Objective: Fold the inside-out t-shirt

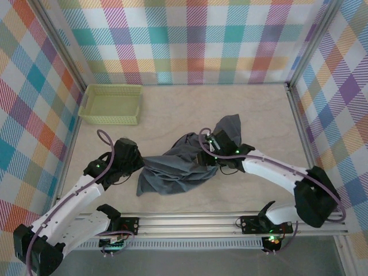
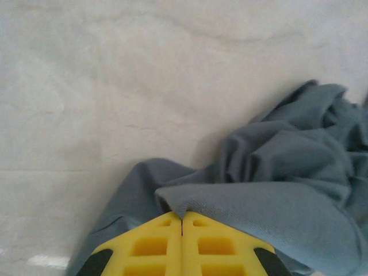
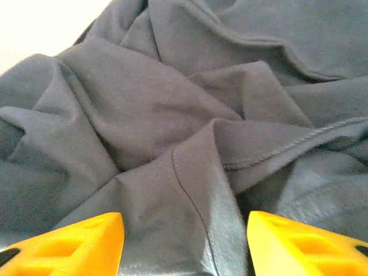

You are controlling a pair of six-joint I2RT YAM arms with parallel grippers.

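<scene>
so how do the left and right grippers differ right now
The left gripper is shut, pinching the shirt at its edge; the right gripper is open, cloth loose between its jaws. The left sits at the shirt's left edge, the right further right on the bunched cloth. Both are yellow.

- T-shirt (image 1: 178,167): soft cloth, matt and heavily wrinkled; a fine knit grain and a stitched hem showed at close range.
- Table (image 1: 190,109): smooth, pale, stone-patterned surface, matt with a faint sheen.
- Basket (image 1: 110,104): moulded plastic mesh, slightly glossy.
- Fingers (image 2: 149,247) of the left gripper (image 2: 181,216) and fingers (image 3: 75,241) of the right gripper (image 3: 184,215): matt yellow moulded plastic with recessed pockets.
- Rail (image 1: 195,221): bare ribbed metal, dull shine.
- Walls (image 1: 190,34): checked finish; cloth or printed panel could not be determined.
</scene>
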